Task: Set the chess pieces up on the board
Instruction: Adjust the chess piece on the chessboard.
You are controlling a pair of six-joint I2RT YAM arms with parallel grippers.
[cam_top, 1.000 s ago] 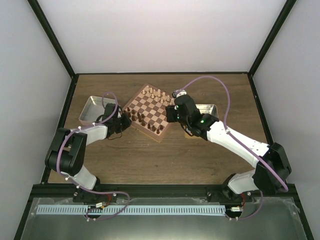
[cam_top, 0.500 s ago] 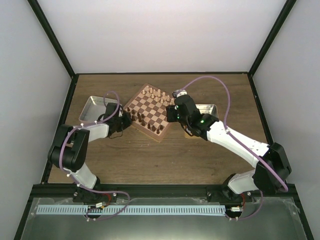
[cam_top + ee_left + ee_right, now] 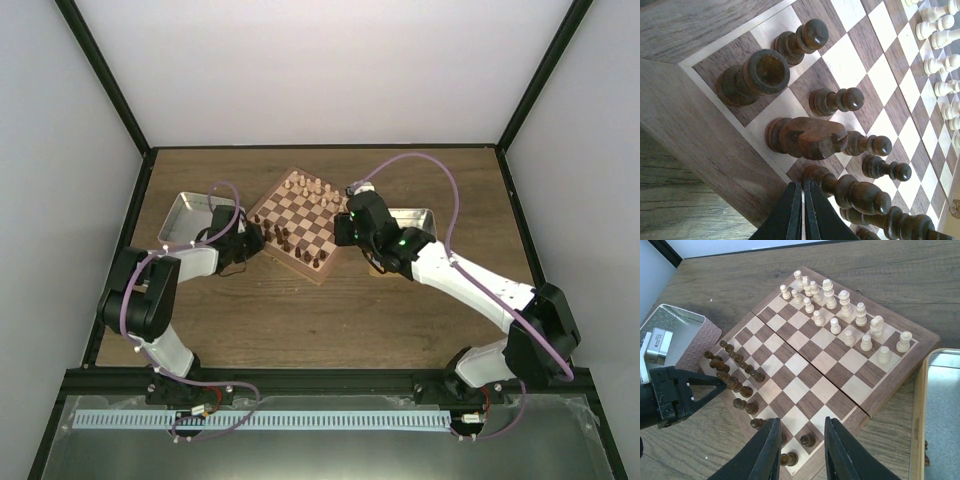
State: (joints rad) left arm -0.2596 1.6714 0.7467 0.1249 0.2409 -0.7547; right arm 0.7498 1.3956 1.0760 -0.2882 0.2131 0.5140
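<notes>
The board lies turned like a diamond at mid-table. Dark chess pieces stand along its near-left side, and the pale ones line the far side. My left gripper is shut and holds nothing. Its tips rest over the board's border, right against the base of a dark bishop-like piece, with a knight and a rook beyond. My right gripper is open and empty. It hovers above the board's right edge, to the right of the dark pieces.
A metal tin sits left of the board, behind my left arm. A second tin sits to the right, partly under my right arm. The middle squares of the board are bare. Black frame posts edge the table.
My left arm has shifted slightly with its tips still at the board's edge. My right gripper has barely edged over the board. No piece has moved.
</notes>
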